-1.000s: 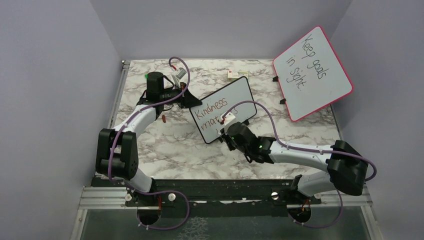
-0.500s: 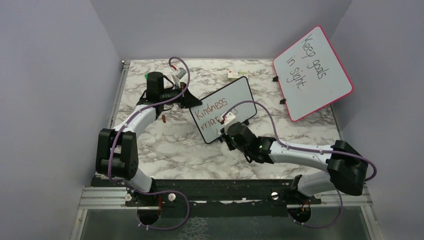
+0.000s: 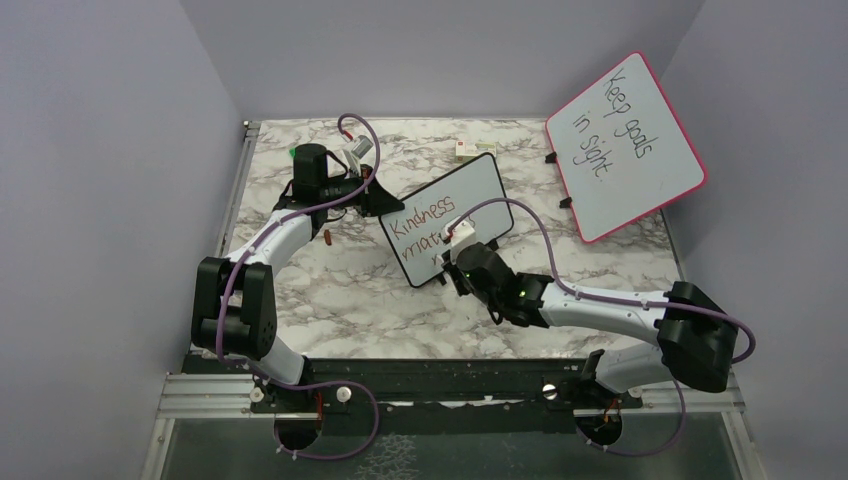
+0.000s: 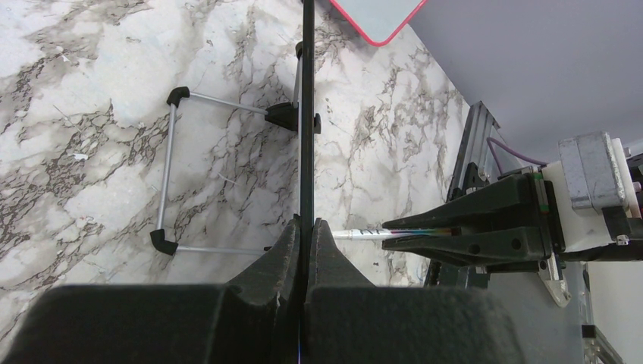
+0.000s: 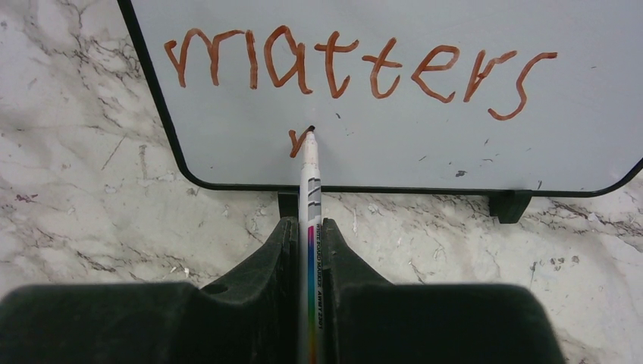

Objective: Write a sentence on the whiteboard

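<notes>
small black-framed rectangular whiteboard [image 3: 478,192]: red-brown handwritten sentence [image 3: 421,218], top line reads "Kindness" in overhead view. second line half hidden there, but right wrist view shows it clean: "matters" [image 5: 356,68]. under that, just one tiny stroke [image 5: 298,141], looks like lowercase "r", no full word yet tbh.

bigger pink-framed whiteboard [image 3: 655,180] at back right: black handwriting, "Keep goals in sight."

slim white marker with rainbow stripe [image 5: 310,199]: small black print along barrel, too blurry to read.
</notes>
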Controlling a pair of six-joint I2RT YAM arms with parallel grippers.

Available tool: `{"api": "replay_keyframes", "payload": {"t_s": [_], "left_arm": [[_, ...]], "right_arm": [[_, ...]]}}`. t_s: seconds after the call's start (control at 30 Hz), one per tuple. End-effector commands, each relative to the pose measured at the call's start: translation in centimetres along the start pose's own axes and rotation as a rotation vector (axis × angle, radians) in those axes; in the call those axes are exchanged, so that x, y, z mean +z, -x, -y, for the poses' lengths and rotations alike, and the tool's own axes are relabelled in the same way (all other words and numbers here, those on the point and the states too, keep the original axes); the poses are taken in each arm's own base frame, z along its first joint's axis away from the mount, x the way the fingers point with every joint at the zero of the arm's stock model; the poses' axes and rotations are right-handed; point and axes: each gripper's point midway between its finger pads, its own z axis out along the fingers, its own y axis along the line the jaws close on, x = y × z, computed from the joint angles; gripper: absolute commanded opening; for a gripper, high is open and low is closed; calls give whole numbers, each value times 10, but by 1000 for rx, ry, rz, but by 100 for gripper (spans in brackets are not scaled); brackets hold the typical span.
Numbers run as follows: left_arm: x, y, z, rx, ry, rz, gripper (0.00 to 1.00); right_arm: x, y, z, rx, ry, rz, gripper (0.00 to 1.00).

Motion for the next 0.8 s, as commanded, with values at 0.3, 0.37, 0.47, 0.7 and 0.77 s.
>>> {"api": "replay_keyframes", "payload": {"t_s": [0.3, 0.37, 0.47, 0.7, 0.77], "left_arm": [[-2, -10, -3, -35, 30, -27, 0], [-2, -10, -3, -36, 30, -27, 0], [-2, -10, -3, -36, 32, -27, 0], [-2, -10, -4, -37, 33, -27, 0], [-2, -10, -4, -36, 33, -27, 0]], "right_arm": [[-2, 6, 9, 8, -49, 7, 1], [-2, 0, 7, 3, -38, -15, 1], [-1, -8, 4, -2, -19, -40, 1], [-1, -21, 0, -18, 3, -90, 1], [-2, -22, 1, -24, 0, -99, 1]]}}
